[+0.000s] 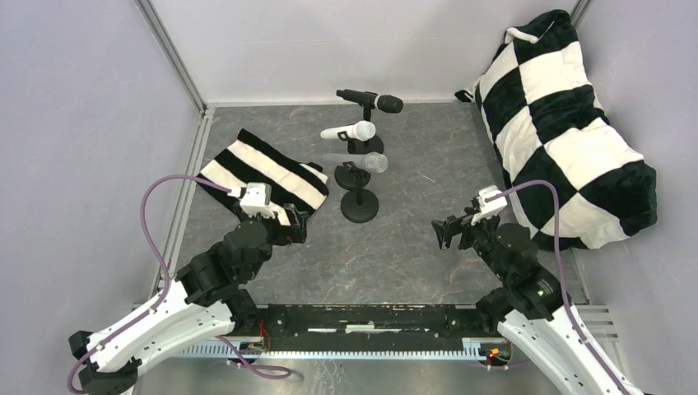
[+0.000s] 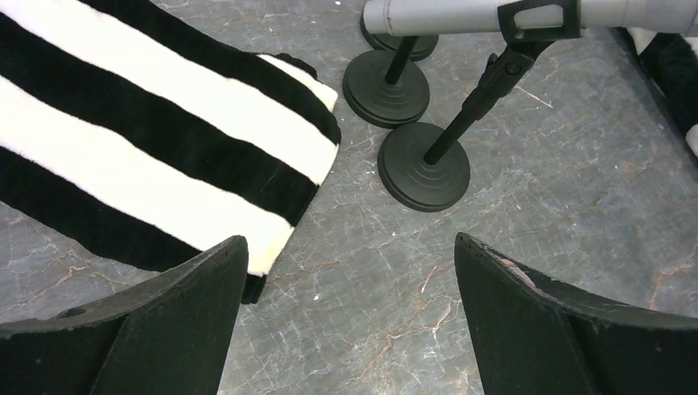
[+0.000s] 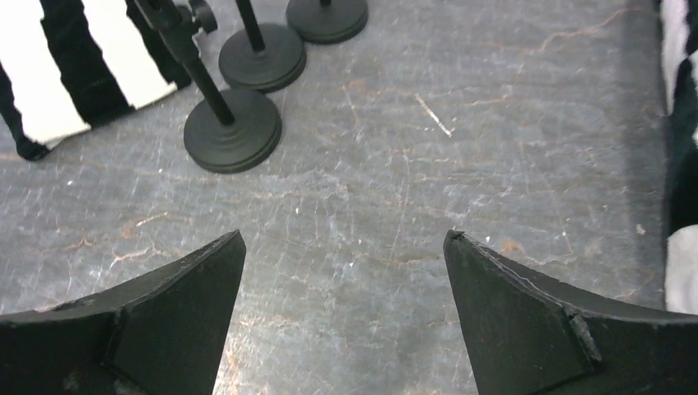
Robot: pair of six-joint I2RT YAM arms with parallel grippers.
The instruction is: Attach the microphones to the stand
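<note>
Three microphones sit clipped in three small black stands at the table's middle back. The black microphone (image 1: 370, 100) is farthest, the white microphone (image 1: 350, 131) is in the middle, and the silver-grey microphone (image 1: 358, 161) is nearest, on the stand with the round base (image 1: 360, 206). In the left wrist view the silver-grey microphone (image 2: 444, 15) lies across its clip (image 2: 539, 18) above that stand's base (image 2: 424, 177). My left gripper (image 1: 295, 227) (image 2: 350, 247) is open and empty, left of the stands. My right gripper (image 1: 443, 233) (image 3: 344, 239) is open and empty, to their right.
A black-and-white striped cloth (image 1: 263, 173) (image 2: 140, 140) lies beside my left gripper. A large checkered cushion (image 1: 568, 123) fills the right back corner. Grey walls close in the table on three sides. Stand bases (image 3: 233, 130) are up and left in the right wrist view.
</note>
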